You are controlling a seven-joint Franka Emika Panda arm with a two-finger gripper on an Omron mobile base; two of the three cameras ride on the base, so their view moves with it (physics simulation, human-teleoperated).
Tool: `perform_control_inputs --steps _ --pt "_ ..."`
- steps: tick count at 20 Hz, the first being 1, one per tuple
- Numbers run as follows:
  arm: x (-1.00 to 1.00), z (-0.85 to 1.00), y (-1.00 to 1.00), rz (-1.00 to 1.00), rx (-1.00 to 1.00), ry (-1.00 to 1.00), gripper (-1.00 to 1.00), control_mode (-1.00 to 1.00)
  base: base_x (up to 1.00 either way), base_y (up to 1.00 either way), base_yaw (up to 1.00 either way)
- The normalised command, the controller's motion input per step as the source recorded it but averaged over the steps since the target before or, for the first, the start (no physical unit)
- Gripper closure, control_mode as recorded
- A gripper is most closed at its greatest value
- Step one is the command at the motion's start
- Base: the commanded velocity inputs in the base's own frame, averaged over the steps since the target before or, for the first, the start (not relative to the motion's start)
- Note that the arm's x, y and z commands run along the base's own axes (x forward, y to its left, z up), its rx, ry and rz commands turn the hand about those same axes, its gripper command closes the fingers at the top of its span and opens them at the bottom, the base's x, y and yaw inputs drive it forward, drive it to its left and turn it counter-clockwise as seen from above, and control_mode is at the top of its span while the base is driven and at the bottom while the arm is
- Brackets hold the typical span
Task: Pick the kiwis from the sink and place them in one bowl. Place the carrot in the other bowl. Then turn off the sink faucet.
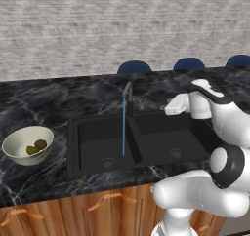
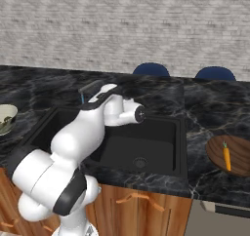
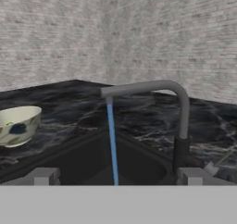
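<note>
Showing carrot [image 2: 226, 157] right, kiwis [image 1: 36, 147] left

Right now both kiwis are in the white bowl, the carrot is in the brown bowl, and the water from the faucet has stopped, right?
Not quite: the water has not stopped. The hand view shows a thin blue stream running from the faucet into the sink. The rest holds: both kiwis lie in the off-white bowl in the left base view, and the carrot lies in the brown bowl in the right base view.
</note>
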Motion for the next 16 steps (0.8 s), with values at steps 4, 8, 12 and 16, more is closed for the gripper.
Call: perform_control_inputs --steps 4,8,12,16 --pt "0.21 -0.1 0.01 0.0 0.01 0.0 -1.0 -1.0 0.0 0.0 0.0" --pt "0.28 -0.17 0.0 0.0 0.0 0.0 -1.0 -1.0 0.0 0.0 0.0" --pt "0.29 -0.1 0.0 0.0 0.01 0.0 -1.0 -1.0 0.0 0.0 0.0" --pt "0.28 -0.05 0.0 0.0 0.01 0.0 -1.0 -1.0 0.0 0.0 0.0"
